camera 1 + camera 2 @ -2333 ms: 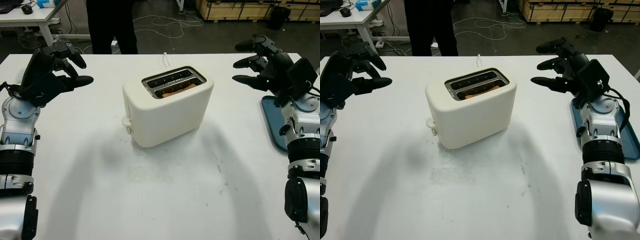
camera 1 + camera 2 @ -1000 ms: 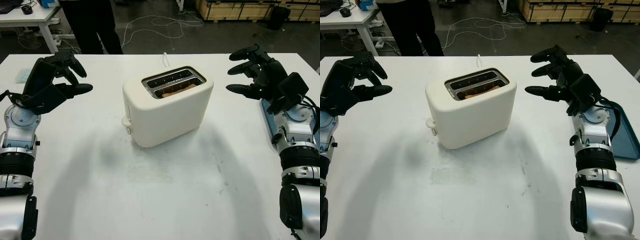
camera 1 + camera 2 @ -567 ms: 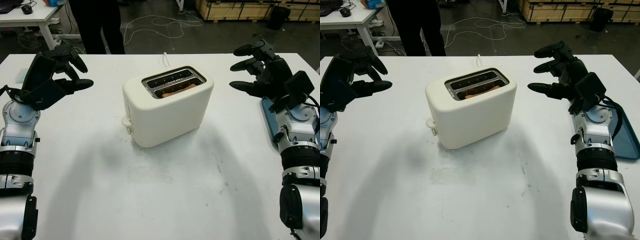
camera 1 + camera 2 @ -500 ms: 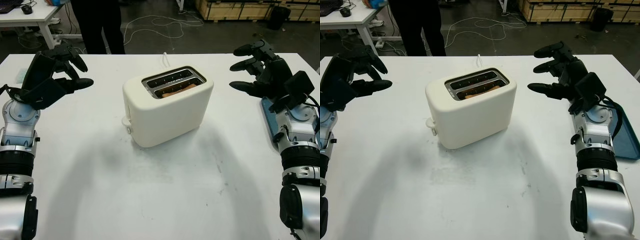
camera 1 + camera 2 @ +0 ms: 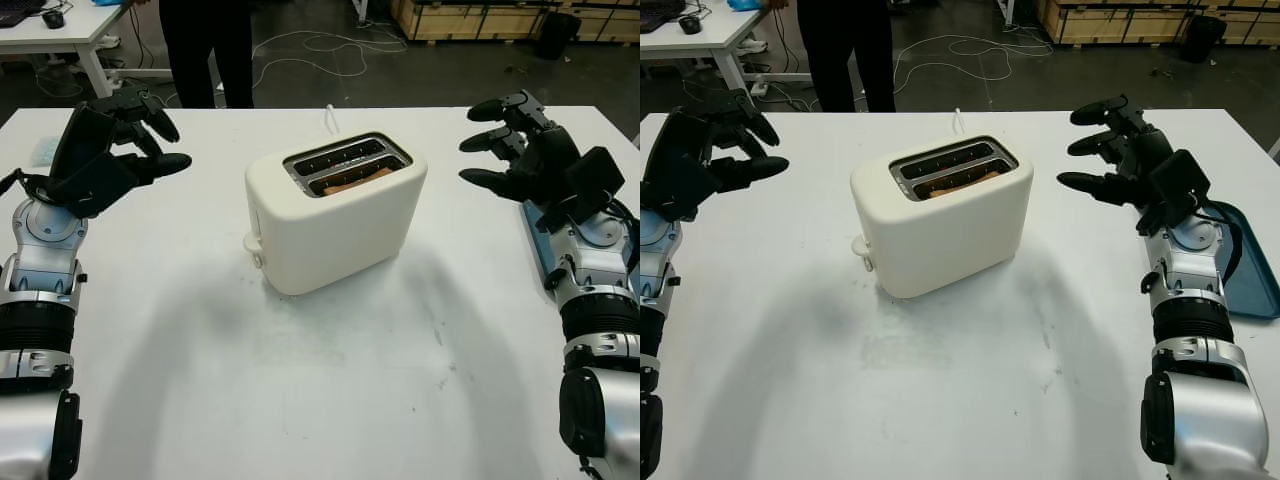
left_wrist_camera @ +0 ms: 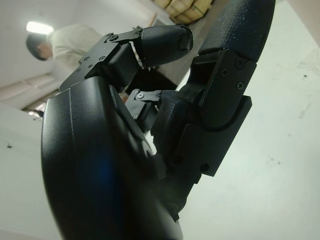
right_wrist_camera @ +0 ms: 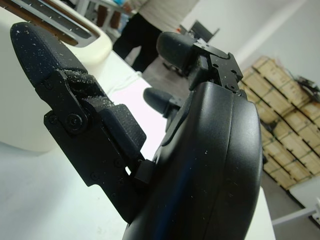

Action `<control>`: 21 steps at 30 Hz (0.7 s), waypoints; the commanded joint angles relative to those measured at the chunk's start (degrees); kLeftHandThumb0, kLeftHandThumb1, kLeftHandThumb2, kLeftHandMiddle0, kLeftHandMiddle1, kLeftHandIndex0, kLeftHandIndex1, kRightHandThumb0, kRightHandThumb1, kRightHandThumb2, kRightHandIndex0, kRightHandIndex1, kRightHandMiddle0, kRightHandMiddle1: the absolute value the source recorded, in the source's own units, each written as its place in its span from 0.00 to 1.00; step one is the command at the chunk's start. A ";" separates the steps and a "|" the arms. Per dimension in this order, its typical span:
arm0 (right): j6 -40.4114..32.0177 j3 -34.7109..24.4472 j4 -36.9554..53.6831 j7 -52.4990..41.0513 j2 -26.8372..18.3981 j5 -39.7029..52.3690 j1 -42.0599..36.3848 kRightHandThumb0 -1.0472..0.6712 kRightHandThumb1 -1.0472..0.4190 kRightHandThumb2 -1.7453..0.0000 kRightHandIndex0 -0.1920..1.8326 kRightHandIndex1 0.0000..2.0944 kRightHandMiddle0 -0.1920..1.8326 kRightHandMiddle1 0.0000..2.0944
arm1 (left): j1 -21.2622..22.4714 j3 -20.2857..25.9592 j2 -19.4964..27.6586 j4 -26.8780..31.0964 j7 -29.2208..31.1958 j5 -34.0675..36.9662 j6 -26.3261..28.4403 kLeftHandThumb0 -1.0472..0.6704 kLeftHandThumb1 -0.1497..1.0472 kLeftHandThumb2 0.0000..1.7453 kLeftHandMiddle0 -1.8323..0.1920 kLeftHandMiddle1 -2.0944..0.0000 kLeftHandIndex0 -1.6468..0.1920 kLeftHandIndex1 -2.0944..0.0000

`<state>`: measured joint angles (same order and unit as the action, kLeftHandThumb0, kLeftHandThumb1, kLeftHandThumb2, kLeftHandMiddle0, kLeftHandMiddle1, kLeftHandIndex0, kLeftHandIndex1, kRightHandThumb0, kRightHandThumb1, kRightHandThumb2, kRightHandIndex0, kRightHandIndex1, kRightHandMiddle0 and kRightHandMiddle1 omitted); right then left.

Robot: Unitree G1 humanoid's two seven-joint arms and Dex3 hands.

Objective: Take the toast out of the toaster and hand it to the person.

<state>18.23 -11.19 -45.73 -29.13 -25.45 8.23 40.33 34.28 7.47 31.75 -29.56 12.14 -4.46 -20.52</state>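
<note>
Behind the toaster (image 5: 335,210), a person (image 5: 212,45) stands; blue tray (image 5: 1248,262) right.

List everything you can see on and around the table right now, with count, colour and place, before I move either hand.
toaster: 1, cream white, middle of the table, two slots on top
toast: 1, brown, down in the toaster's nearer slot
white cord: 1, white, behind the toaster at the table's far edge
tray: 1, blue, on the table's right edge beside the right arm
table: 1, white, under it all
side desk: 1, white, far left background
wooden crates: several, tan, far right background
person: 1, dark trousers, standing beyond the table's far edge
left hand: 1, black, nearly closed, raised left of the toaster
right hand: 1, black, open, raised right of the toaster
</note>
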 commanded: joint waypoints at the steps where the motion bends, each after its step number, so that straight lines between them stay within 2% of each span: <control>1: 0.45 -0.34 0.37 0.22 0.00 0.57 0.65 0.00 0.28 1.00 0.09 0.72 0.10 0.67 | 0.02 -0.31 0.05 0.01 -0.32 -0.50 0.25 0.00 0.81 0.00 0.57 0.27 0.54 0.29; 12: 1.21 -0.01 0.64 0.47 0.46 0.26 0.72 0.00 0.28 1.00 0.09 0.72 0.11 0.67 | 0.22 0.03 0.84 -1.61 0.40 -0.11 -0.83 0.00 0.81 0.00 0.57 0.27 0.54 0.28; 17: 1.28 0.45 0.88 1.27 0.41 -0.47 0.57 0.00 0.27 1.00 0.09 0.72 0.12 0.66 | 0.97 0.38 1.28 -5.98 1.47 0.64 -5.30 0.00 0.82 0.00 0.58 0.28 0.55 0.30; 21: 0.47 0.57 1.56 1.60 0.54 -0.37 0.35 0.00 0.28 1.00 0.09 0.72 0.12 0.65 | 1.28 0.37 1.50 -7.19 1.52 0.42 -6.53 0.00 0.83 0.00 0.58 0.28 0.55 0.30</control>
<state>18.44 -10.74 -44.87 -28.07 -25.09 7.96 40.33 34.43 7.58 32.53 -36.25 13.55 -4.35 -25.96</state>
